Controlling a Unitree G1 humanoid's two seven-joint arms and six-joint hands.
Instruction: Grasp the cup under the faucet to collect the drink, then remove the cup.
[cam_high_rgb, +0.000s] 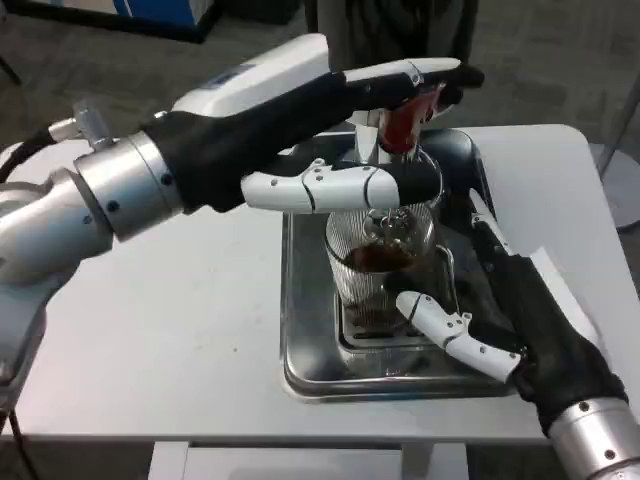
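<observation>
Head view: ribbed glass cup, part full of dark drink, stands on metal drip tray under the red faucet lever. Right hand is open beside the cup on the right, thumb near it, not gripping it. Left hand reaches over the cup, fingers on the lever, thumb below; no closed grip visible.

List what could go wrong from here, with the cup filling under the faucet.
1. The cup already holds dark drink; if the left hand leaves the red faucet lever pressed too long, it may overflow into the metal tray.
2. The right hand is open beside the cup, not holding it; a loose grip could slip or tip it on removal.
</observation>
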